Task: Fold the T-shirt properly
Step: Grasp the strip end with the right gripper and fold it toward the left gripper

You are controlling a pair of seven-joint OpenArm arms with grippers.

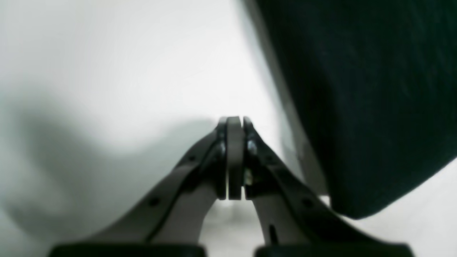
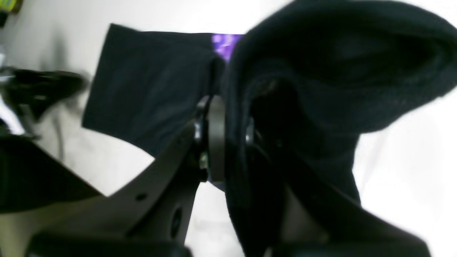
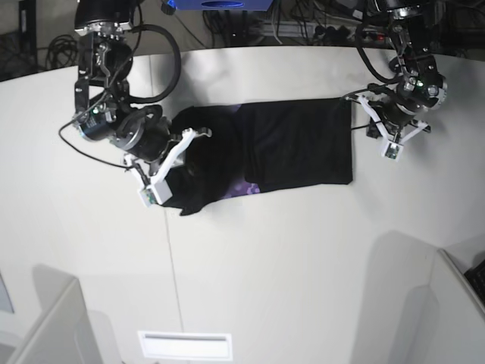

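The black T-shirt (image 3: 295, 144) lies across the middle of the white table, its right part flat and its left part bunched up. A strip of purple print (image 3: 246, 186) shows at its near edge. My right gripper (image 3: 198, 134) is at the bunched left part; in the right wrist view this gripper (image 2: 228, 103) is shut on a thick fold of the black T-shirt (image 2: 321, 71), with purple print (image 2: 225, 43) beyond it. My left gripper (image 3: 353, 97) is beside the shirt's far right corner. In the left wrist view it (image 1: 234, 119) is shut and empty over bare table, the T-shirt (image 1: 357, 89) to its right.
The white table (image 3: 303, 265) has a curved far edge, with cables and equipment (image 3: 265, 23) behind it. Grey partition panels (image 3: 53, 326) stand at the near left and near right. A white slotted plate (image 3: 184, 345) sits at the near edge.
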